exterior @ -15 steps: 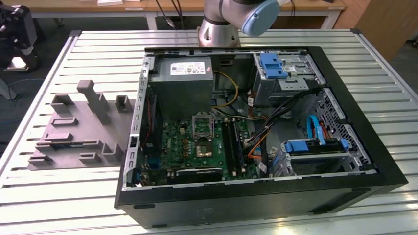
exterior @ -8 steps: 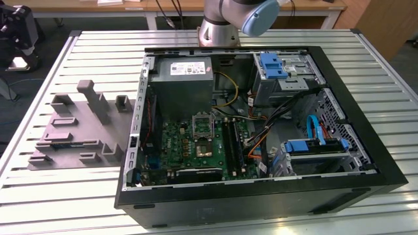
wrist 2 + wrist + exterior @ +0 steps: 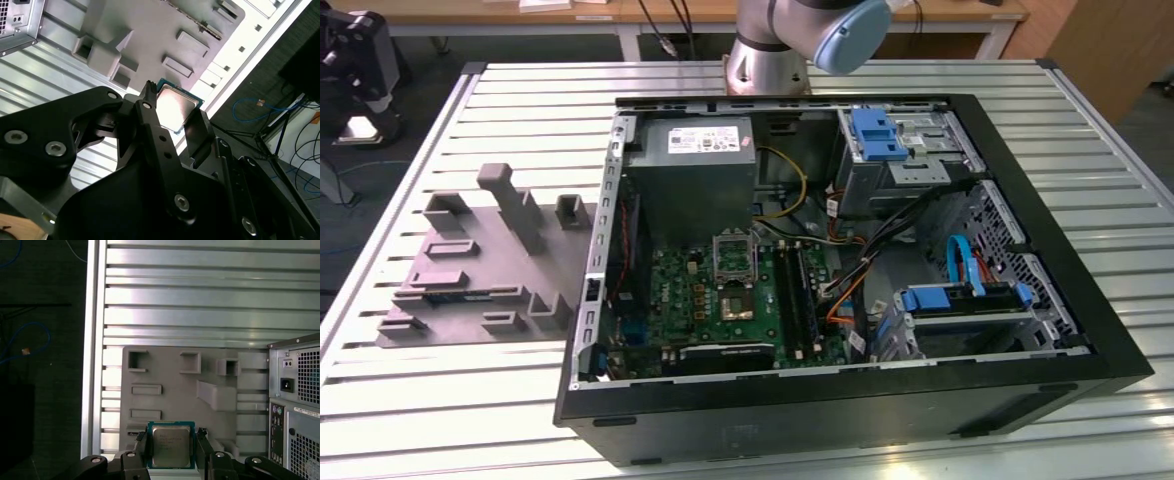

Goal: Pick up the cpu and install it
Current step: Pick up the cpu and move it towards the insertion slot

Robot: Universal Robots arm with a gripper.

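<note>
Silver-topped, the cpu (image 3: 171, 446) is pinched by its thin edges in the closed gripper (image 3: 171, 440), held over the grey moulded tray (image 3: 170, 370) on the slatted table (image 3: 200, 305). In the exterior view the tray lies at nine o'clock from the open computer case (image 3: 854, 410). With so slim an edge hold, a jolt or bump could likely tilt or drop the chip.

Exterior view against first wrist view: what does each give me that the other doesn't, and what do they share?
Exterior view: the open inside of the case, with the motherboard and power supply, plus the arm's base. First wrist view: the gripper shut on the cpu, with the tray beyond it. Shared: tray, slatted table and case.
</note>
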